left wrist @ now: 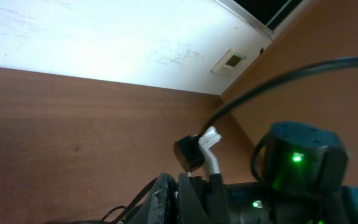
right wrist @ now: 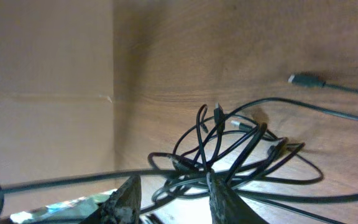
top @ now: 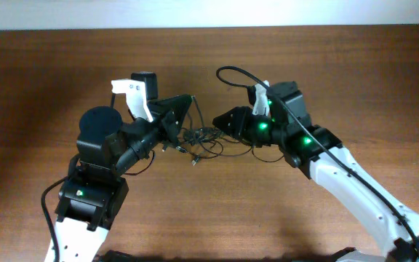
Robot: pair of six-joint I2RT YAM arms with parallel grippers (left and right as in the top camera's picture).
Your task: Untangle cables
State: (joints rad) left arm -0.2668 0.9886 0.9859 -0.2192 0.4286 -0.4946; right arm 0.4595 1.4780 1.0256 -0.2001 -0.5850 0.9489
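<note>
The cables (top: 201, 138) lie as a thin black tangle on the wooden table between my two grippers. My left gripper (top: 186, 110) sits just left of the tangle, and a strand rises from the tangle to its tip. In the left wrist view its fingers (left wrist: 178, 186) are pressed together on a thin cable (left wrist: 134, 200). My right gripper (top: 222, 122) is just right of the tangle. In the right wrist view its fingers (right wrist: 173, 186) are apart, with looped cables (right wrist: 229, 149) right at their tips and some strands crossing the gap. A loose plug (right wrist: 306, 79) lies farther off.
The right arm's thick black wire (top: 235, 73) loops above the table behind the grippers and crosses the left wrist view (left wrist: 278, 78). The wooden table (top: 355, 65) ends at a white wall along the back edge.
</note>
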